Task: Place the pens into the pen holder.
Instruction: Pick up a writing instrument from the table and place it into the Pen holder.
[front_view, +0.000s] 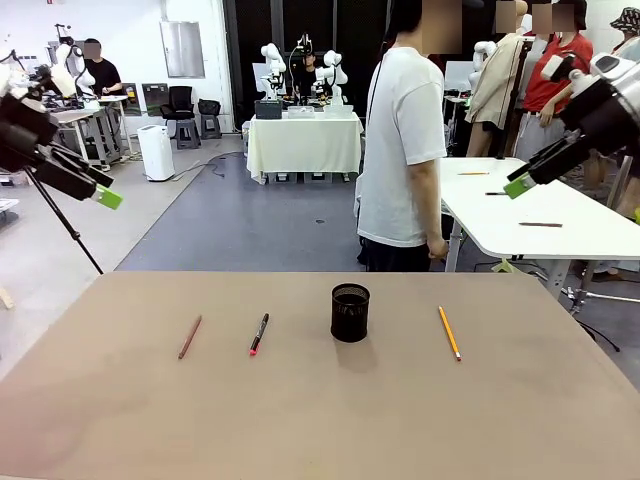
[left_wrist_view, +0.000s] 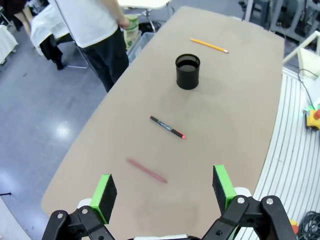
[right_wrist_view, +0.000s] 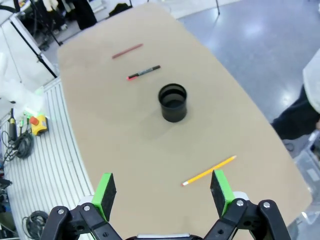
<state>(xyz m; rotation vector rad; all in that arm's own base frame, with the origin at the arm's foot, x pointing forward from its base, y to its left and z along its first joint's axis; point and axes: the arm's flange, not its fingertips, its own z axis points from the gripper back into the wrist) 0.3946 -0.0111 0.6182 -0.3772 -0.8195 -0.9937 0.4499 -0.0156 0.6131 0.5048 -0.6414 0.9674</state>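
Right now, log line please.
left gripper open; right gripper open; black wire-mesh pen holder upright; reddish-brown pen, black red-tipped pen, yellow pencil lying outside

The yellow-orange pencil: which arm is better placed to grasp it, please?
Probably the right: the yellow-orange pencil lies right of the black wire-mesh pen holder, just ahead of the open right gripper.

A tan table (front_view: 300, 420) is set in a large workshop room. Beyond it a glossy grey floor (front_view: 270, 220) is seen, bounded by a white wall (front_view: 130, 30) at the left and a dark back wall (front_view: 340, 30). A cloth-draped table (front_view: 305, 145) is placed at the back, a white table (front_view: 540, 215) at the right, and a black office chair (front_view: 181, 103) near the white wall.
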